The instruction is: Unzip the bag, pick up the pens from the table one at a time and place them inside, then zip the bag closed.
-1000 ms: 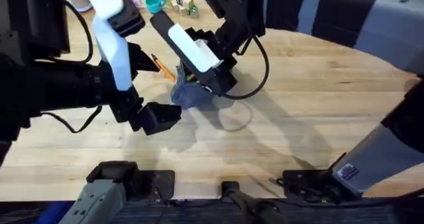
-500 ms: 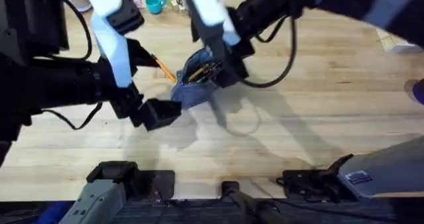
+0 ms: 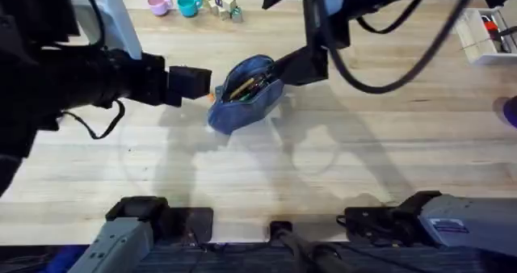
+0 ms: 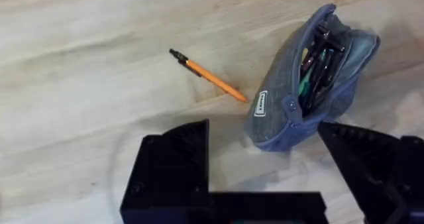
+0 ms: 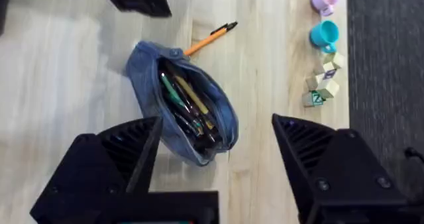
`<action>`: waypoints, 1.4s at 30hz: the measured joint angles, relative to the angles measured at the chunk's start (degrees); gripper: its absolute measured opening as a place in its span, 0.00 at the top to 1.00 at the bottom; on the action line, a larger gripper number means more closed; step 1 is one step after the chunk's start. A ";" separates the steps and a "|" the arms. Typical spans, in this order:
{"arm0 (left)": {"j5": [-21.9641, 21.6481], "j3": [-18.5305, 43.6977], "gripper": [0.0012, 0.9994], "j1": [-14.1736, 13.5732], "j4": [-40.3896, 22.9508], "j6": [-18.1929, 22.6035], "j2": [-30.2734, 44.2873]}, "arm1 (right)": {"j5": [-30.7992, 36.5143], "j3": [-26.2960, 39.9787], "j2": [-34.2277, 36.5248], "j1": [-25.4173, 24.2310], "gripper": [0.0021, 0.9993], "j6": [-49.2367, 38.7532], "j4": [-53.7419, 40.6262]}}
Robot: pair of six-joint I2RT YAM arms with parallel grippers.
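Looking down from overhead, I see the bag [image 3: 244,95] lying unzipped on the counter [image 3: 388,152], its mouth gaping upward with several pens and pencils already inside. One orange pen [image 4: 211,79] is left out on the wood, just beside the bag's closed end, its orange end nearly touching the fabric and its black tip pointing away from the bag.

My left gripper [image 3: 192,85] hangs just beside the bag on the same side as that loose pen, so I judge the left arm to be the nearer one for the pickup. In the left wrist view the gripper [image 4: 291,158] has its fingers wide apart and holds nothing; the pen lies ahead of it, and its long axis runs slantwise to the line between the fingers, so I would turn the wrist until the fingers close across the shaft.

My right gripper [image 5: 215,151] hovers above the bag from the far side, fingers spread and empty, with the open mouth showing between them.

A small white label [image 4: 261,103] is sewn on the bag's side; I cannot read its writing. Toy cups [image 3: 174,4] and lettered blocks [image 3: 223,5] sit well apart at the counter's far edge.
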 joint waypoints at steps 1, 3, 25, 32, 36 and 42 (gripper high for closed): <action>-0.02 0.00 0.01 0.00 0.00 -1.12 0.41 | -0.03 0.00 -0.63 0.00 0.00 0.95 -0.02; 0.58 0.00 0.01 0.00 -0.02 -2.92 1.36 | -0.15 0.02 -1.80 0.00 0.00 3.24 -0.04; -5.06 0.00 0.00 -0.04 12.94 -45.66 20.72 | -0.26 0.00 -5.18 0.00 0.00 17.91 -1.22; -7.29 0.00 0.00 -0.04 13.07 -53.68 26.82 | -0.24 0.00 -5.18 0.00 0.00 17.91 -1.24; -8.49 0.00 0.00 -0.05 14.44 -57.14 28.75 | -0.26 0.01 -5.18 0.00 0.00 17.91 -1.22; -9.66 0.00 0.00 -1.65 17.97 -59.17 30.52 | -0.26 0.02 -5.18 0.00 0.00 17.91 -1.22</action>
